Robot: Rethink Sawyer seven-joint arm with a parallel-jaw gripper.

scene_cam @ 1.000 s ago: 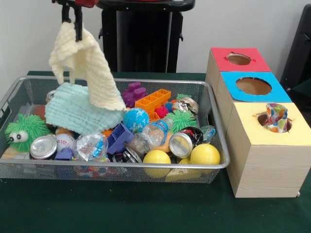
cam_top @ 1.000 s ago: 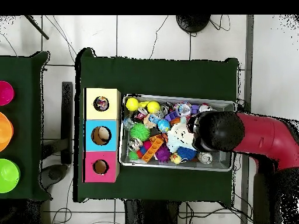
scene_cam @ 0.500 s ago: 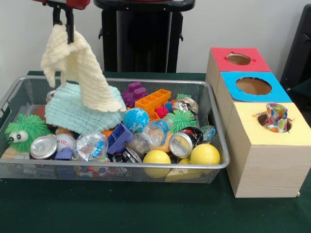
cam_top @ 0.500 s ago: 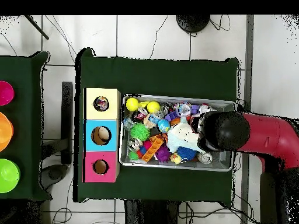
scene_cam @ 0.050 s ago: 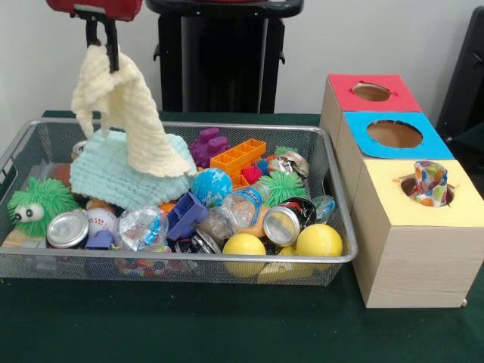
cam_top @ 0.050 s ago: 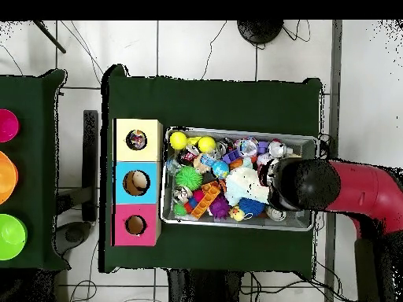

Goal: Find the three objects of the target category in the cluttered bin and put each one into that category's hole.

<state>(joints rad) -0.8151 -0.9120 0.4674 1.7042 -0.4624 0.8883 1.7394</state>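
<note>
My gripper is shut on a cream-yellow knitted cloth, held up above the left end of the wire bin. The cloth hangs down and its lower edge rests on a light blue cloth lying in the bin. In the overhead view the arm's dark head hides the gripper, and the pale cloth shows beside it. The yellow box has a patterned cloth sticking out of its hole. The blue box and red box stand behind it.
The bin holds several toys: yellow balls, cans, a green fuzzy creature, an orange brick, a globe ball, a plastic bottle. Coloured bowls sit on a side table.
The gripper with the cream cloth swung left and down, then back slightly right; the cloth's lower edge still lies on the blue cloth.
</note>
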